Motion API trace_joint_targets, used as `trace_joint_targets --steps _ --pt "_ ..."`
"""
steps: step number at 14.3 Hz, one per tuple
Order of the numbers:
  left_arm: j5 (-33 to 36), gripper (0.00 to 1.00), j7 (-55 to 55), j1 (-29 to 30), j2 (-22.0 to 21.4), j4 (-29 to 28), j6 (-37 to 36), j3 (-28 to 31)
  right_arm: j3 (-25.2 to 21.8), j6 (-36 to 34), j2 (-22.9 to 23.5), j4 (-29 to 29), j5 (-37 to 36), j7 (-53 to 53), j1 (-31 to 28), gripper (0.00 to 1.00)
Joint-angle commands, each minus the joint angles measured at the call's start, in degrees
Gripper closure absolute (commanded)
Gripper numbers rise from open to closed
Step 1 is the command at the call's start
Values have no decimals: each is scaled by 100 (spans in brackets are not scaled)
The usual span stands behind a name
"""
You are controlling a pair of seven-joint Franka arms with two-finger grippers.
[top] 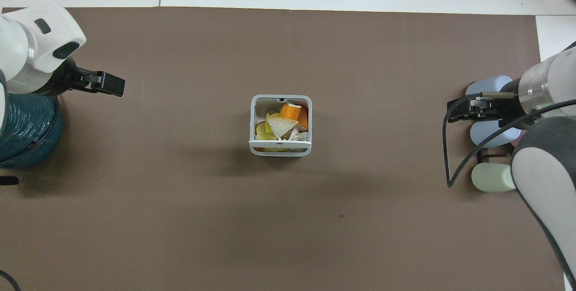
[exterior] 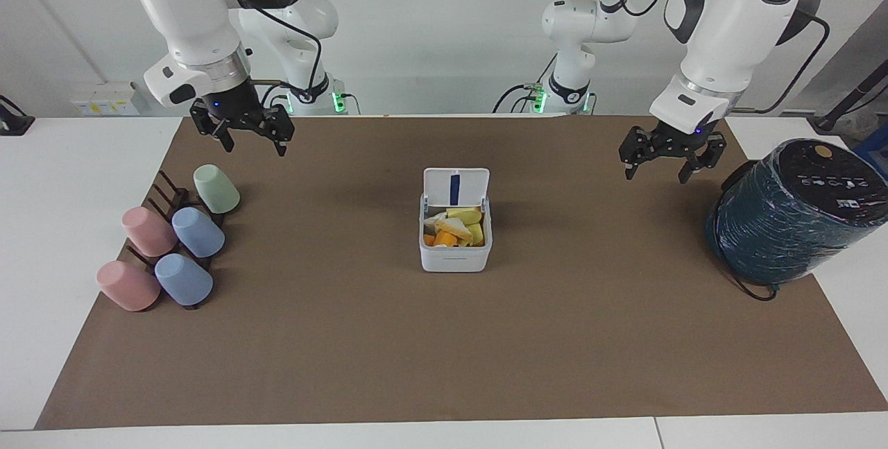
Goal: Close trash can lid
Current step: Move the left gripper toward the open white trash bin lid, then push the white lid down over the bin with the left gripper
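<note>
1. cups [exterior: 166,248] lie on a dark rack [exterior: 170,199] at the right arm's end of the brown mat [exterior: 444,338]; a teal wrapped cylinder [exterior: 784,220] sits at the left arm's end.
2. the trash can [exterior: 454,255] sits mid-mat, well apart from both, full of yellow and orange scraps [exterior: 454,227].
3. its lid [exterior: 456,187] stands upright, blue stripe showing.
4. right gripper [exterior: 253,140] hangs over the mat near the rack, fingers spread.
5. left gripper [exterior: 659,166] hangs beside the cylinder, fingers spread.
</note>
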Motion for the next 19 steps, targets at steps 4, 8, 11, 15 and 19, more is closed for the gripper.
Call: trace_joint_targets --steps 4,8,11,15,19 --pt "-54 0 -69 -91 -202 -250 142 -62 33 70 -149 -175 110 -133 -91 0" --pt "-54 0 -322 -704 -412 -705 255 -53 33 70 -149 -166 110 -133 -91 0" --pt "-63 38 -1490 -1302 -745 -1338 344 -62 33 70 -149 -174 110 -133 -91 0" --pt "-72 60 -2475 -2172 -1220 -2313 869 -62 33 70 -149 -166 110 -133 -91 0" --pt "-133 65 -3398 -2911 -1195 -2658 1581 -62 33 70 -149 -175 110 -133 -91 0"
